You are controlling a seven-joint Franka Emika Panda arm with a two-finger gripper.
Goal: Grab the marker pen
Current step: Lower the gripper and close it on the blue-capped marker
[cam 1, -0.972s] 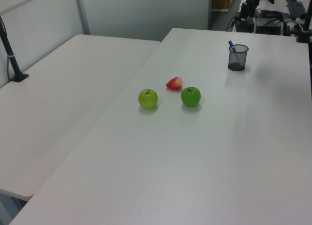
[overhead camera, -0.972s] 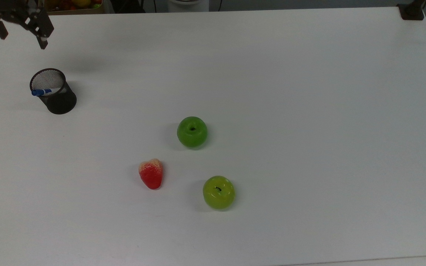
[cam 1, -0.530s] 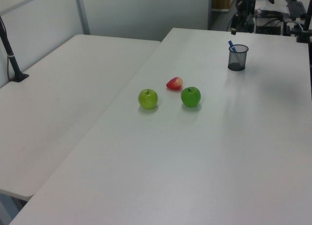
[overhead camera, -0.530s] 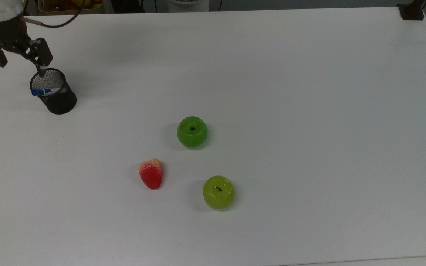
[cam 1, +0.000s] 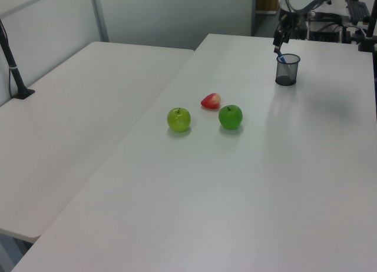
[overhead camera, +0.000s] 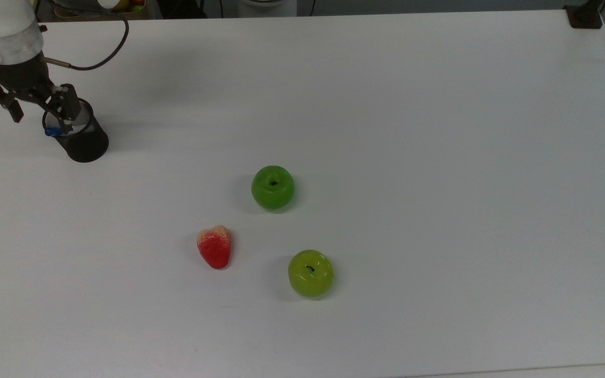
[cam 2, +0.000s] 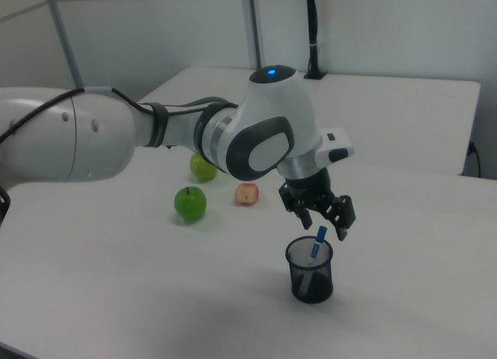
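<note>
Cup (overhead camera: pixel 84 142): black mesh holder, upright on the white table (overhead camera: pixel 386 131), near the top view's left edge.
Pen (cam 2: pixel 318 241): stands tilted inside the cup, blue cap poking above the rim, leaning on the rim.
Gripper (cam 2: pixel 324 217): just above the cup's mouth, fingers spread apart on either side of the cap, holding nothing.
Dark apple (overhead camera: pixel 273 187): well apart from the cup, near the top view's middle.
Strawberry (overhead camera: pixel 215 247): slightly closer to the cup, below the dark apple in the top view.
Light apple (overhead camera: pixel 311 273): farthest from the cup.
</note>
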